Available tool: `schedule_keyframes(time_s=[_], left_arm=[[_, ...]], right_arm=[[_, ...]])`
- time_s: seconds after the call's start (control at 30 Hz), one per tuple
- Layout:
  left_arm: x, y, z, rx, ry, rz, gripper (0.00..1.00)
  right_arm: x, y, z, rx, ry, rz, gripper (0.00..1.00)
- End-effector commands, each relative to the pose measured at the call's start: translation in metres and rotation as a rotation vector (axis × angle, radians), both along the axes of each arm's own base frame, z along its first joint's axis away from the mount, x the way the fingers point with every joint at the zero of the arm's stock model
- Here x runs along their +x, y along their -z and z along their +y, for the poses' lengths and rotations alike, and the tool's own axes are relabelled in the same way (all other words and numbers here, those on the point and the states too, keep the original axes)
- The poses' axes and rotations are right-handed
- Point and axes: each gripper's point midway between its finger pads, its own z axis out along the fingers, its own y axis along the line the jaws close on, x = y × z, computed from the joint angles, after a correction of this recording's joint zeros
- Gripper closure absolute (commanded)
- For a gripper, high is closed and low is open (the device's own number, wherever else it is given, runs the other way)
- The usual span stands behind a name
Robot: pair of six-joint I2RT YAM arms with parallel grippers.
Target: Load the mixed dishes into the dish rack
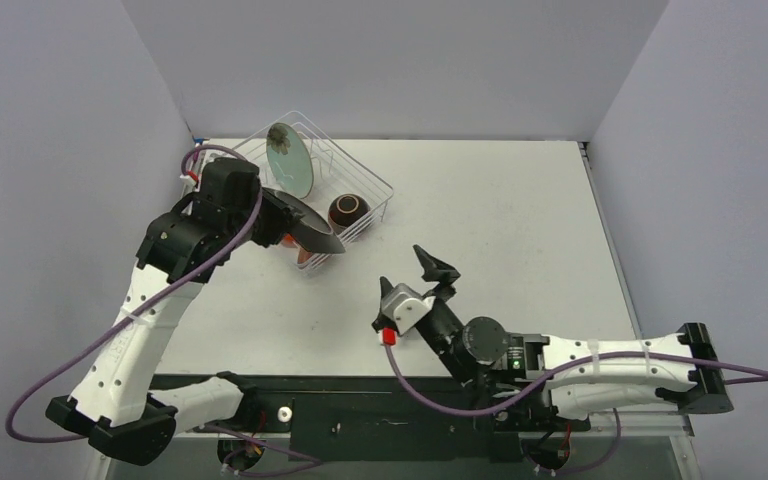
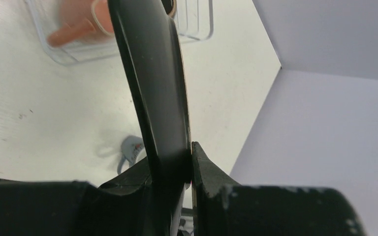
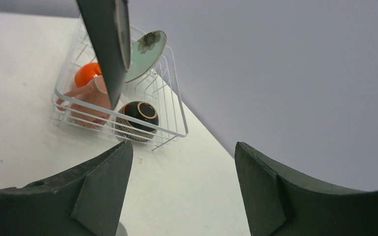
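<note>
My left gripper is shut on the rim of the dark-teal rounded-square plate and holds it edge-on above the near corner of the white wire dish rack. In the left wrist view the plate runs up from the closed fingers. In the rack, the round pale-teal plate stands upright. The orange-red bowl, the pink mug and the brown bowl lie there too. My right gripper is open and empty over the table, apart from the rack. The grey-blue mug is on the table, partly hidden behind the held plate in the left wrist view.
The rack stands at the table's back left, near the left wall. The right arm's white wrist housing is held well above mid-table. Bare white tabletop stretches right of the rack to the right wall.
</note>
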Motion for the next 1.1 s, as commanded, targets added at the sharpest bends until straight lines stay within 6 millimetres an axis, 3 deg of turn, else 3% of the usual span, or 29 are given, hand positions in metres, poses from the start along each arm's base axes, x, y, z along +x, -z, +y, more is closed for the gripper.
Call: schedule_keyframes(time_s=[0.0,0.17,0.37,0.63,0.97,1.0,1.03,1.07], left_arm=[[0.027,-0.053,0.027,0.065,-0.065,-0.202,1.00],[0.057,-0.060,0.047,0.201,-0.055,-0.245,1.00],[0.101,-0.050,0.073,0.251,-0.055,-0.237,1.00],[0.164,-0.026,0.088,0.283,-0.028,-0.203,1.00],[0.218,-0.008,0.096,0.308,-0.062,-0.174,1.00],[0.222,-0.016,0.096,0.309,-0.062,-0.192,1.00],[0.228,-0.004,0.096,0.315,-0.055,-0.157,1.00],[0.231,-0.011,0.096,0.319,-0.055,-0.169,1.00]], right_arm=[[-0.013,-0.043,-0.027,0.254,-0.042,0.121,0.29],[-0.019,-0.057,-0.059,0.428,-0.073,0.194,0.29],[-0.014,-0.045,-0.097,0.481,0.011,0.260,0.29],[-0.012,-0.022,-0.133,0.526,0.102,0.344,0.31],[-0.009,-0.015,-0.147,0.540,0.167,0.357,0.30],[-0.008,-0.016,-0.148,0.540,0.172,0.356,0.30],[-0.008,-0.017,-0.149,0.539,0.178,0.354,0.30],[-0.008,-0.018,-0.150,0.541,0.180,0.354,0.30]])
